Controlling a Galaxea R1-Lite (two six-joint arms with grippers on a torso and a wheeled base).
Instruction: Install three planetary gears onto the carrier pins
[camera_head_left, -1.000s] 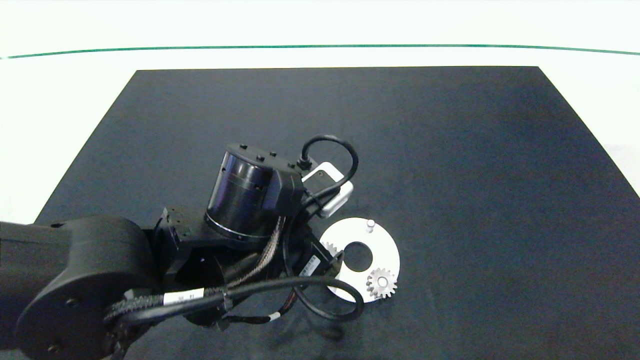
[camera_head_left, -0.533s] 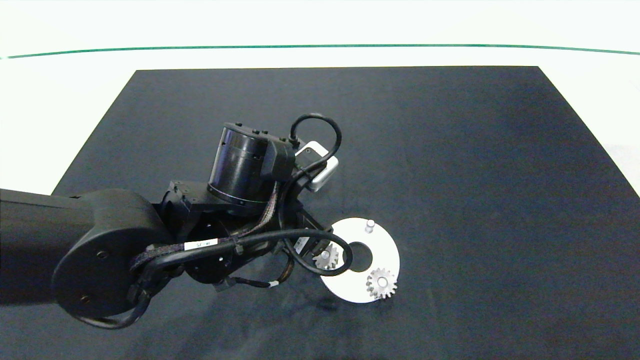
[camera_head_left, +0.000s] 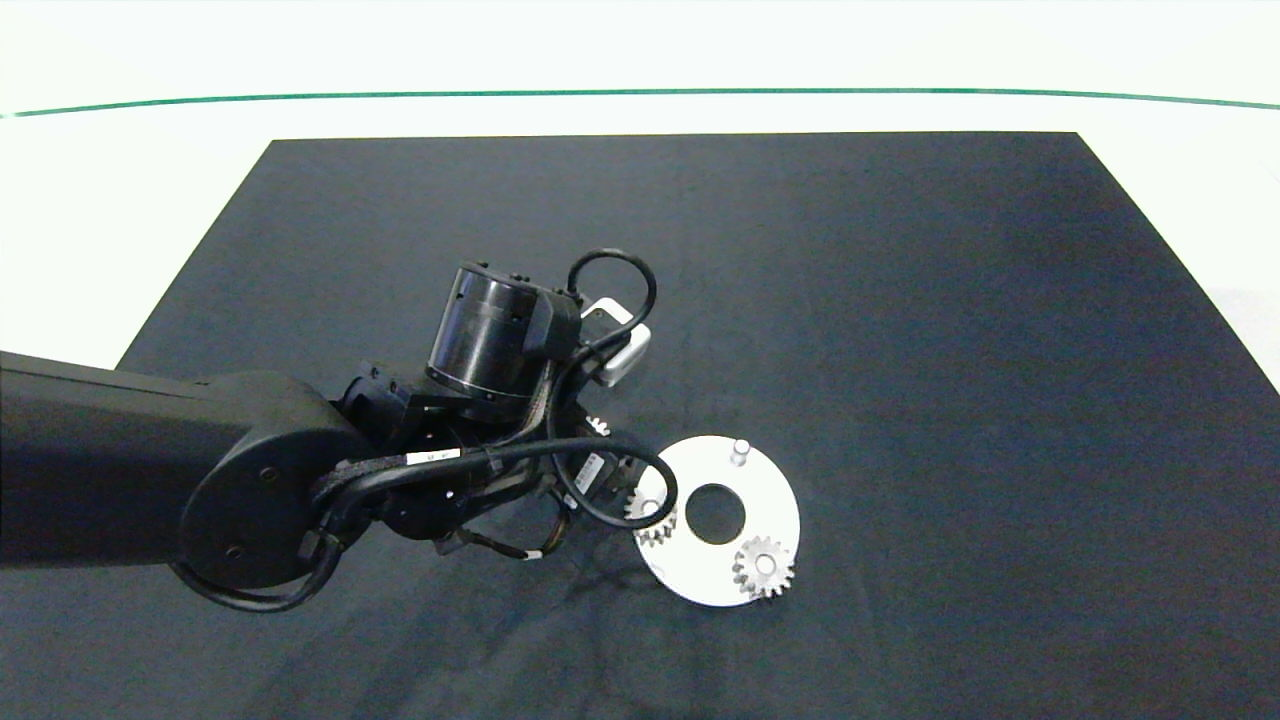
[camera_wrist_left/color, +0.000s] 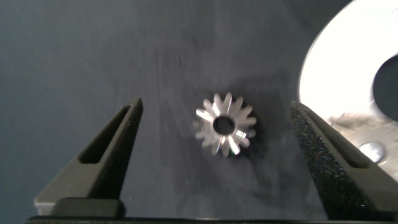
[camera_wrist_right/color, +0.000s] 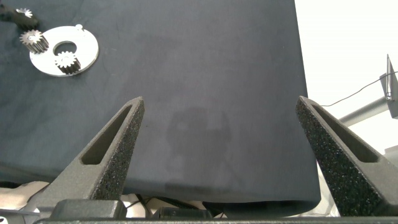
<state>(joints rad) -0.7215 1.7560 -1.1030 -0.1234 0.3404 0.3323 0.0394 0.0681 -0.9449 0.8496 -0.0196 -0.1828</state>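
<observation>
Left gripper (camera_wrist_left/color: 214, 155) spread wide, straddling the loose third gear (camera_wrist_left/color: 225, 124) flat on the mat just off the disc (camera_head_left: 775, 500), lined up to pinch it for the bare pin (camera_head_left: 740, 451); right gripper (camera_wrist_right/color: 217, 155) parked spread near the surface's edge.

Left tool (camera_wrist_left/color: 214, 134) spread wide, right tool (camera_wrist_right/color: 217, 149) likewise

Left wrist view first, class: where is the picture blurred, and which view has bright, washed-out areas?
Left wrist view: the loose gear between the left pincer's open fingers is slightly smeared, and the white disc glares and blurs at its edge. Head view: the pale surface beyond the dark mat is washed out.
</observation>
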